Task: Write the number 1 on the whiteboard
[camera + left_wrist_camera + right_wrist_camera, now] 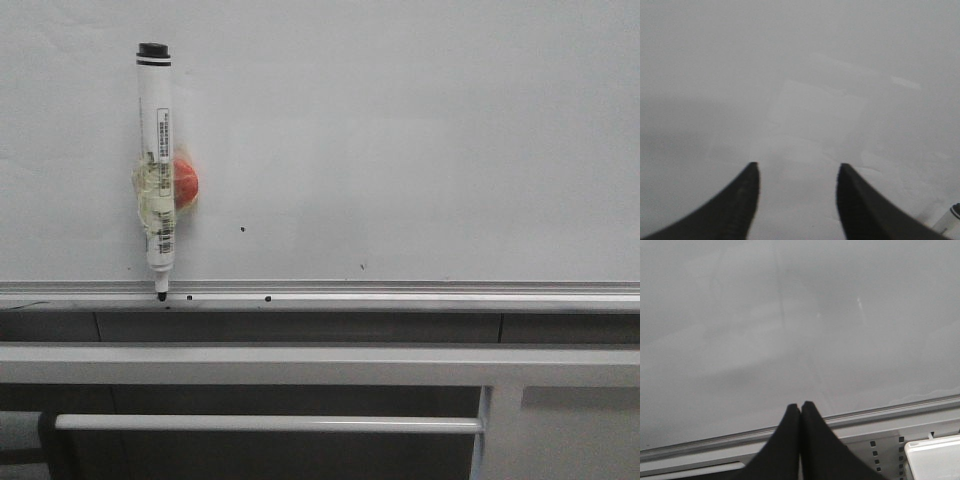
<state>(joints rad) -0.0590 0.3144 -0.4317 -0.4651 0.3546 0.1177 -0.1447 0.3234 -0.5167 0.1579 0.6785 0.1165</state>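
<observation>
The whiteboard [400, 130] fills the front view, white and glossy, with a silver rail [400, 292] along its lower edge. A white marker pen [157, 150] with a black cap hangs upright on the board at the left. It is taped to a red magnet [185, 183], and its tip touches the rail. The number 1 is out of view. Neither gripper shows in the front view. My left gripper [797, 167] is open and empty in front of the whiteboard [800, 75], with one end of the marker pen [951, 221] off to its side. My right gripper [800, 405] is shut on nothing, near the rail [890, 412].
Small black specks [242, 229] dot the board and the rail. Grey bars [300, 364] and a thin rod [270, 424] run below the board. In the right wrist view a perforated grey bracket [880, 450] and a white box corner [935, 457] sit under the rail.
</observation>
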